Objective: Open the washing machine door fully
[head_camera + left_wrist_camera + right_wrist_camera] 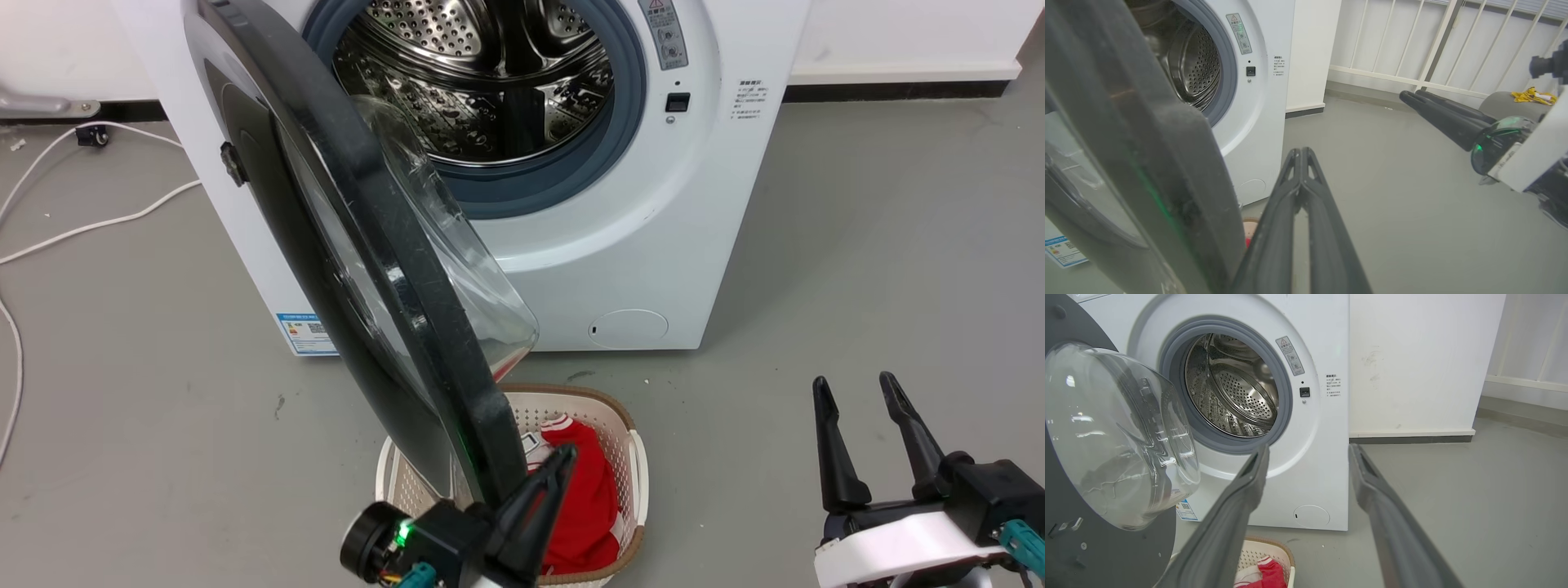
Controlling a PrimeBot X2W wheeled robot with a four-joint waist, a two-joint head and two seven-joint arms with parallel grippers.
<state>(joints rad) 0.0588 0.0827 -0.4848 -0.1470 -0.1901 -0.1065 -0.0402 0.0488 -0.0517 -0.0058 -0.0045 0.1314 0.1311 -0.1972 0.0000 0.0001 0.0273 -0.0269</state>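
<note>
Your left gripper [557,467] has its fingers pinched together with nothing between them. They lie along the inner side of the washing machine door [384,261] at its free edge, probably to push rather than clamp. The door stands roughly square to the machine, over the laundry basket [633,433], so it isn't fully open. Your right gripper [856,392] sits spread wide and empty, well apart from the door.

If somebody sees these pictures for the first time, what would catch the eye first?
The big black-rimmed washing machine door stands swung out at the left, baring the steel drum. Below it, a red garment lies in a white laundry basket, with the shut left hand beside the door's lower edge.
</note>
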